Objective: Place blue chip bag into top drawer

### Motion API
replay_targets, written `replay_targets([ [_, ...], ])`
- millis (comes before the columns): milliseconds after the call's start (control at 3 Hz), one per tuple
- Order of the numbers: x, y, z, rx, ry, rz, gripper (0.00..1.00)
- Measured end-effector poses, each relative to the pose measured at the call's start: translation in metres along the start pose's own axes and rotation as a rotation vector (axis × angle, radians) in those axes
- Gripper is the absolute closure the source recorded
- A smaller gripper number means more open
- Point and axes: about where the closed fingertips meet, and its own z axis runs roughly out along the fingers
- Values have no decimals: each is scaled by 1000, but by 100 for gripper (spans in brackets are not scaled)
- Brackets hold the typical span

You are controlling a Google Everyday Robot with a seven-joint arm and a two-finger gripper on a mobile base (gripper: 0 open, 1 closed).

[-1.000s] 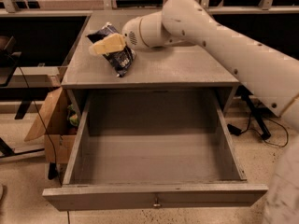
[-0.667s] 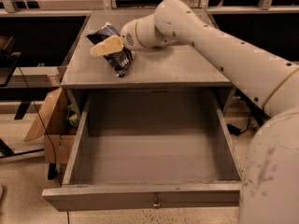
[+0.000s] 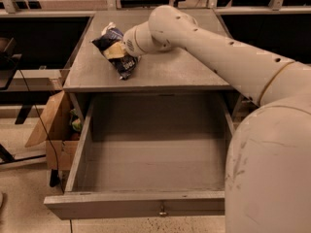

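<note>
The blue chip bag [image 3: 122, 63] lies crinkled on the grey cabinet top [image 3: 170, 69], near its left side. My gripper [image 3: 115, 50] is at the bag, reaching in from the right and resting on the bag's upper face. The white arm [image 3: 218, 52] stretches across the top from the lower right. The top drawer [image 3: 121, 205] is pulled wide open below, grey and empty inside, with a small metal knob [image 3: 162, 210] at the centre of its front.
A brown cardboard box [image 3: 51, 130] with open flaps stands on the floor left of the drawer. My white body [image 3: 272, 169] fills the lower right. Dark desks and a black stand [image 3: 9, 67] lie to the left.
The bag stays in the same place on the cabinet top, and the gripper has moved down onto it and is closing. The arm's forearm has swung closer to the camera and now fills more of the right side.
</note>
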Motion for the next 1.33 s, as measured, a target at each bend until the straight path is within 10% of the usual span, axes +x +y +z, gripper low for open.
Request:
replay_targets([
  [667,7,8,-38,62,-26,-3,89],
  [1333,29,41,-128,67,-65,-21,100],
])
